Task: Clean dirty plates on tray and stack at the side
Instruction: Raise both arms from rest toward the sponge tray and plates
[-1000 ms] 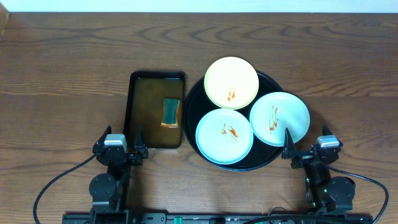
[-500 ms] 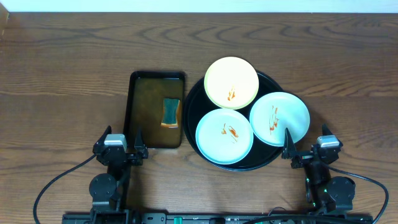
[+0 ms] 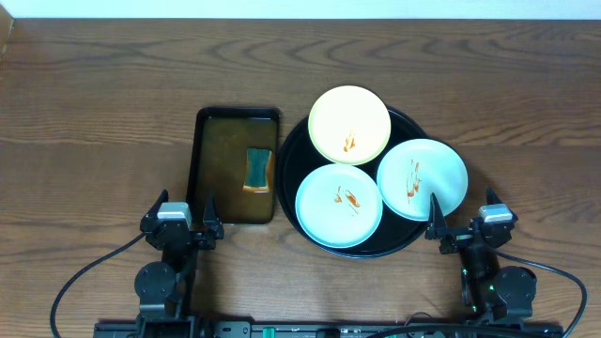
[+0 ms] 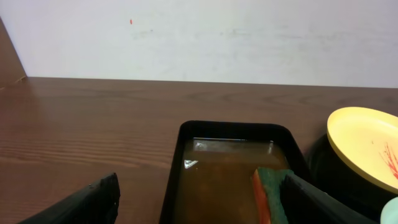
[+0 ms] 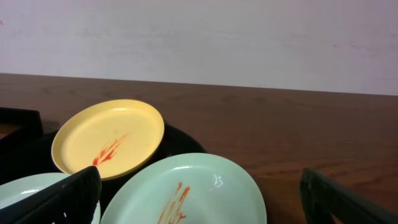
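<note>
Three plates lie on the round black tray (image 3: 293, 150): a pale yellow plate (image 3: 349, 124) at the back, a blue-white plate (image 3: 338, 205) at the front left, and a second blue-white plate (image 3: 422, 178) at the right, overhanging the rim. Each has orange-red smears. My left gripper (image 3: 192, 230) is open and empty, near the front end of the rectangular tray. My right gripper (image 3: 458, 230) is open and empty, just in front of the right plate. The right wrist view shows the yellow plate (image 5: 109, 137) and right plate (image 5: 193, 193) between its fingers (image 5: 199, 199).
A rectangular black tray (image 3: 203, 169) with brownish liquid stands left of the round tray and holds a green and orange sponge (image 3: 257, 169). In the left wrist view the sponge (image 4: 270, 193) lies by the right finger. The table is dark wood.
</note>
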You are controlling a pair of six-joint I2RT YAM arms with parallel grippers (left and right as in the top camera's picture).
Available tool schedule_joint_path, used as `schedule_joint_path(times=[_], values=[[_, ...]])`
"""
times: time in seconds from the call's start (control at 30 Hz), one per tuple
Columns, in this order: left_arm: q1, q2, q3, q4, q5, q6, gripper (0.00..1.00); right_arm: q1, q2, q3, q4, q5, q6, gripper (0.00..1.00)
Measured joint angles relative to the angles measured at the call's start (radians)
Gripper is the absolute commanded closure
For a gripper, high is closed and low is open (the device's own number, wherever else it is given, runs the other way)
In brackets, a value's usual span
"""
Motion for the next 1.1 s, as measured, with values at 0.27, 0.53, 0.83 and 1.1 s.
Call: schedule_joint_path(times=[0.27, 0.53, 0.83, 1.1], values=[[0.000, 0.000, 0.000, 0.000, 0.000, 0.000, 0.17, 0.000, 0.000, 0.000, 0.000, 0.000, 0.000, 0.01], [0.000, 0.000, 0.000, 0.000, 0.000, 0.000, 0.17, 0.000, 0.000, 0.000, 0.000, 0.000, 0.000, 0.01], [0.000, 0.000, 0.000, 0.000, 0.000, 0.000, 0.17, 0.000, 0.000, 0.000, 0.000, 0.001, 0.001, 0.01], [0.000, 0.000, 0.000, -0.002, -0.001, -0.012, 0.17, 0.000, 0.000, 0.000, 0.000, 0.016, 0.027, 0.01]])
